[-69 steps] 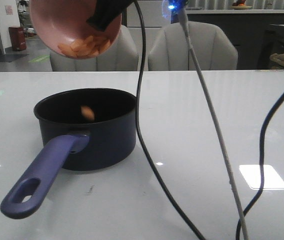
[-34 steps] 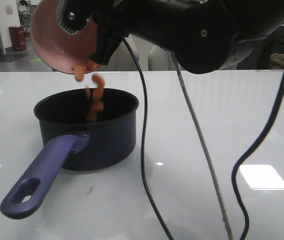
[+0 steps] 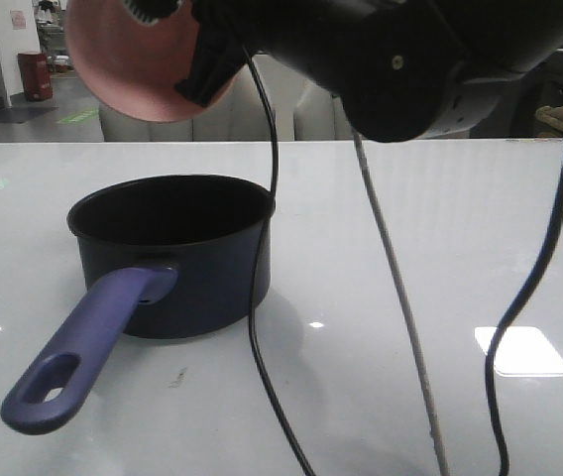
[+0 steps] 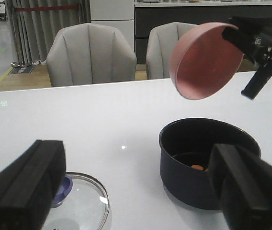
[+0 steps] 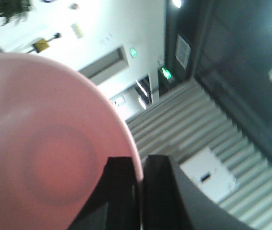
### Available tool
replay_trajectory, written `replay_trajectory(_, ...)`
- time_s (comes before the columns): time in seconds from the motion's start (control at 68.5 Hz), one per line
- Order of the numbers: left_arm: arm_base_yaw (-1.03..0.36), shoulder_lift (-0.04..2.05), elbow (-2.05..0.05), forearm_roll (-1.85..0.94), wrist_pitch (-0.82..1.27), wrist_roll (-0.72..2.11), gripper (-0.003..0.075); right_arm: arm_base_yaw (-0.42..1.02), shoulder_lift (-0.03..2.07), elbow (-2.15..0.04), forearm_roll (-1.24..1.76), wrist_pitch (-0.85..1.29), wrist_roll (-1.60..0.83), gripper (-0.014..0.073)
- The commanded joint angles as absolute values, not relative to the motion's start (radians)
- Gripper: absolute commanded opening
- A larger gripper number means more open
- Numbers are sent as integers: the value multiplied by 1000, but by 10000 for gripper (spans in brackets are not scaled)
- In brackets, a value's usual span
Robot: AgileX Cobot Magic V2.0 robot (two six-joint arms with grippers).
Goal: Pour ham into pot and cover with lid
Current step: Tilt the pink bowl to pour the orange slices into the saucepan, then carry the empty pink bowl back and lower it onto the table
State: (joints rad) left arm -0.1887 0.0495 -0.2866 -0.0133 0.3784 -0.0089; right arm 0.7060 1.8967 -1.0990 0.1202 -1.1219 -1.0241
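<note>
Small orange ham slices (image 4: 198, 167) now inside dark navy saucepan (image 3: 172, 253), gone from upturned pink round bowl (image 3: 138, 64) pinched by right hand (image 5: 143, 189). Pouring judged done. Clear glass lid (image 4: 76, 203) at pan's nine o'clock, beneath spread left hand (image 4: 141, 187), next.

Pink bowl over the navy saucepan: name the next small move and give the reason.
Probably swing the right gripper, shut on the pink round bowl, away from the dark navy saucepan and set it down. The tipped bowl's inside looks empty, orange ham slices lie in the pot, and the clear glass lid waits by the open left gripper.
</note>
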Motion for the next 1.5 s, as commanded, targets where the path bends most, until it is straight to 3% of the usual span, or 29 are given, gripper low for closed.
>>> replay_trajectory(0.0, -196, 59, -314, -15, 297, -10, 637, 704, 1775, -1136, 210, -1202, -927, 138)
replay_trajectory(0.379, -196, 59, -314, -15, 297, -10, 637, 686, 1484, -1136, 719, -541, -859, 138)
replay_trajectory(0.628, -196, 59, -314, -15, 297, -10, 637, 592, 1441, -1136, 803, -120, -883, 138)
replay_trajectory(1.124, -196, 59, -314, -15, 297, -10, 637, 329, 1441, -1135, 762, 279, -916, 138)
replay_trajectory(1.489, -196, 59, -314, -15, 297, -10, 637, 79, 1474, -1135, 379, 434, -465, 138)
